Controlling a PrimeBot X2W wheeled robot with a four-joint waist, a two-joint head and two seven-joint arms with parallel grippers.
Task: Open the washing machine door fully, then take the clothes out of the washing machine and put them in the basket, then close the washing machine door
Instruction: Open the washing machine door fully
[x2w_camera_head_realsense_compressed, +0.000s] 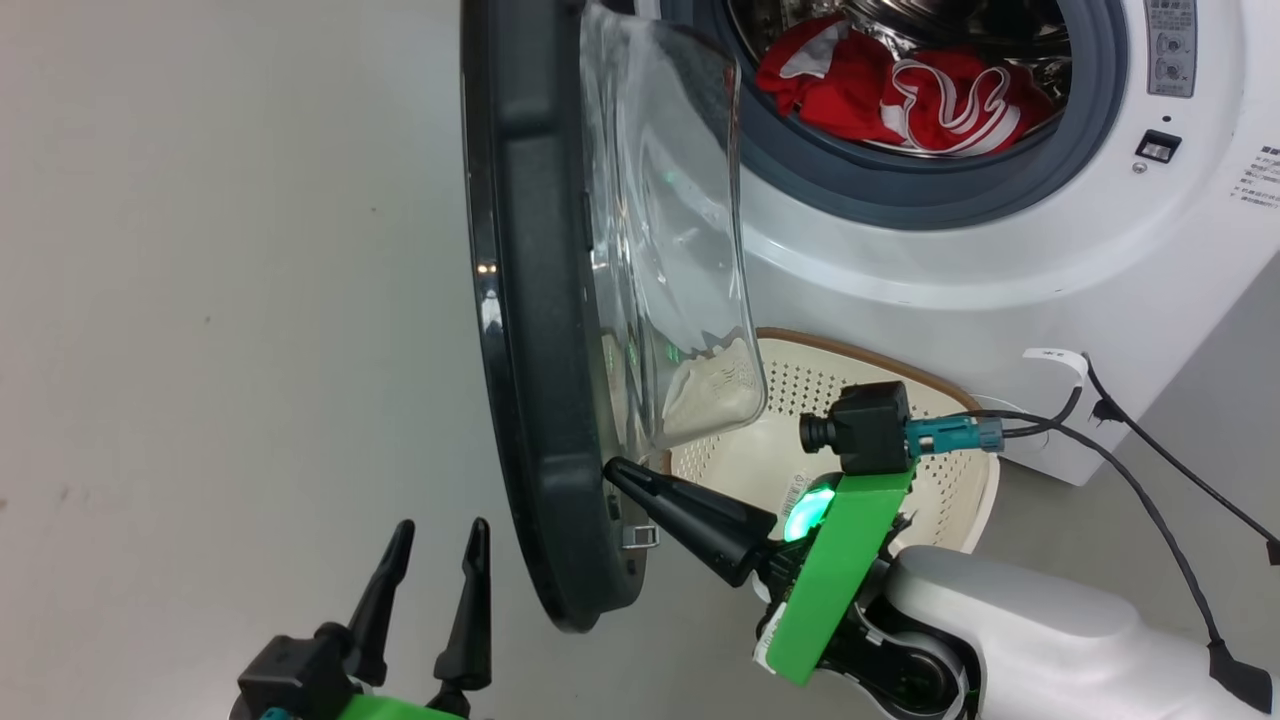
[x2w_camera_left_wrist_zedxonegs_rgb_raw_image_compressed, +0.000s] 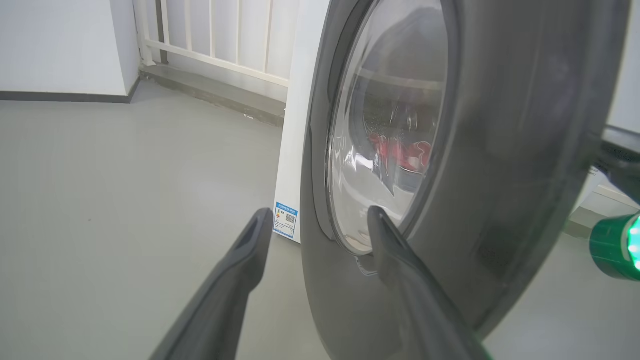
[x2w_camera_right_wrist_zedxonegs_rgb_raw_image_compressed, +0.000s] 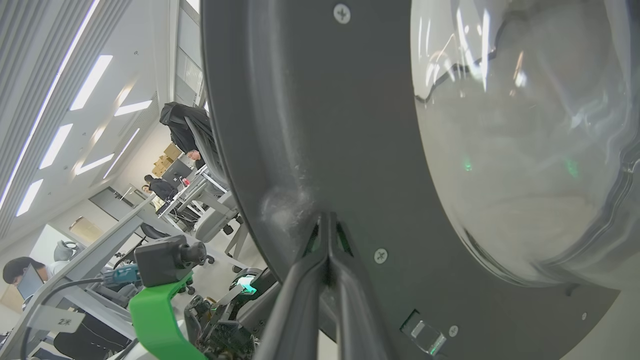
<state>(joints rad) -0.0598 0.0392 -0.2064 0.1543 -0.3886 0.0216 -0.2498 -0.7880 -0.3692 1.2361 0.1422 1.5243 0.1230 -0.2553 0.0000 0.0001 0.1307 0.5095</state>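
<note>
Labels: grey printed panel (x2w_camera_head_realsense_compressed: 1171, 45) at the upper right of the large white front-loading washing machine (x2w_camera_head_realsense_compressed: 900, 260), print too small to read. Small blue sticker (x2w_camera_left_wrist_zedxonegs_rgb_raw_image_compressed: 285, 220) low on the machine's white side, also unreadable.

Containers: bright red clothes with white stripes (x2w_camera_head_realsense_compressed: 900, 90) lie heaped in the steel drum behind the grey gasket. Small cream perforated basket with brown rim (x2w_camera_head_realsense_compressed: 870, 352) sits on the floor just in front of the machine, under the opening and partly behind the door glass.

Large round door with black rim and bulging clear glass bowl (x2w_camera_head_realsense_compressed: 540, 400) stands swung out, edge-on in the head view. Right gripper (x2w_camera_head_realsense_compressed: 615, 468) has its fingers pressed together, tip against the door's inner rim near the lower edge, just beside the latch. Left gripper (x2w_camera_head_realsense_compressed: 442, 524) has its fingers spread apart and holds nothing, on the door's outer side near the bottom edge. Grey floor (x2w_camera_head_realsense_compressed: 200, 350) is wide open left of the door.
</note>
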